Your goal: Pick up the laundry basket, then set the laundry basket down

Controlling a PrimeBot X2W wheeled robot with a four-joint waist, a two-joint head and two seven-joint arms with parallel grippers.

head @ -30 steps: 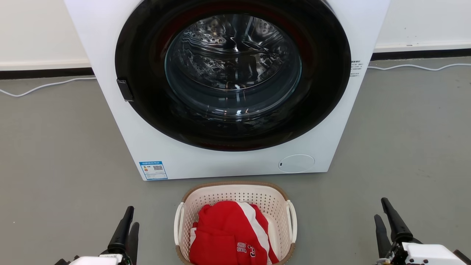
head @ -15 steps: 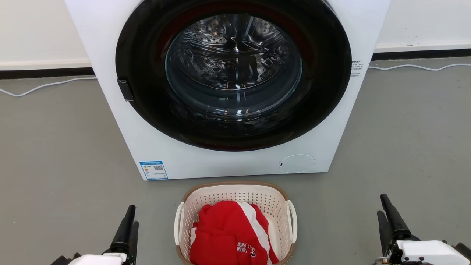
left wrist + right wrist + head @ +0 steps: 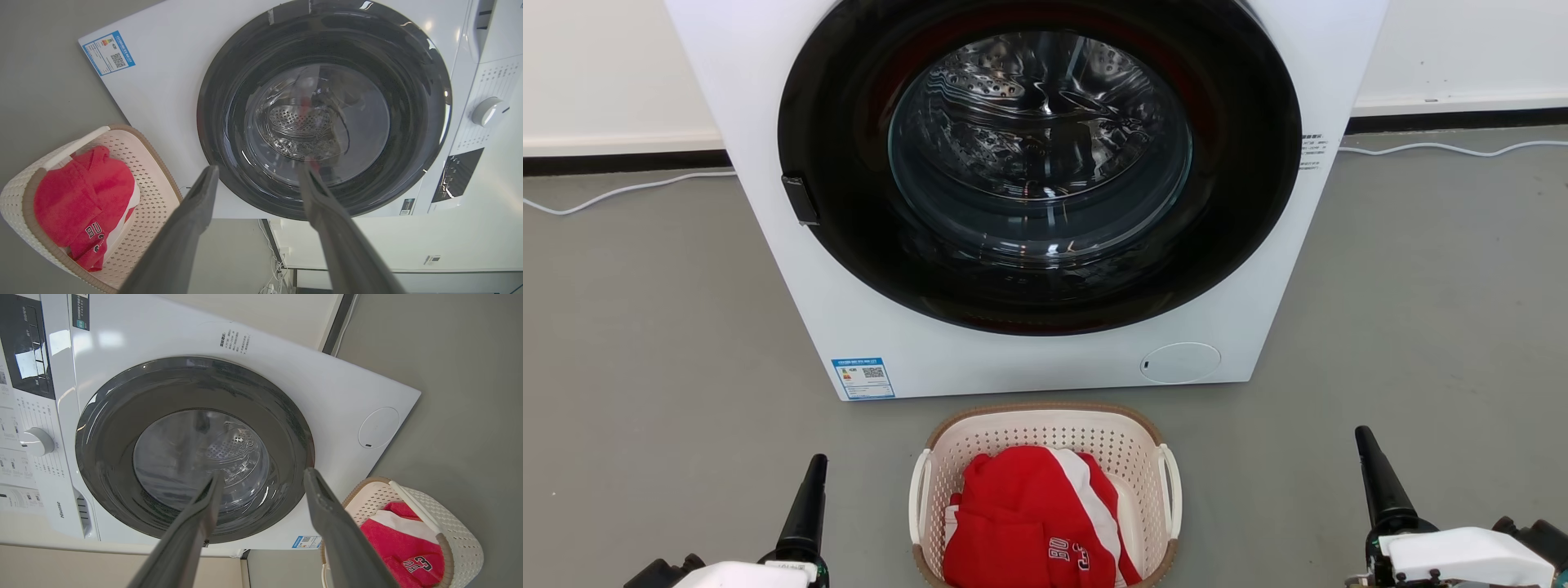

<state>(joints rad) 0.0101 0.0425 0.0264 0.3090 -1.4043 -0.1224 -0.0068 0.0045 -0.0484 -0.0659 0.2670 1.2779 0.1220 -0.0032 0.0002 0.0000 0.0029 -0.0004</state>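
Note:
The laundry basket stands on the grey floor just in front of the washing machine, cream-white and perforated with a brown rim and white side handles. A red and white garment lies in it. My left gripper is to the basket's left and my right gripper to its right, both well apart from the handles. In the left wrist view the left gripper is open and empty, with the basket at lower left. The right gripper is open too, with the basket at lower right.
A white front-loading washing machine with a closed dark round door rises directly behind the basket. A thin white cable runs along the floor by the wall on both sides. Grey floor spreads left and right of the basket.
Both grippers have rolled at the wrist, so each pair of fingers now lines up as one in the head view. The right gripper has crept slightly up and left. The basket has not moved.

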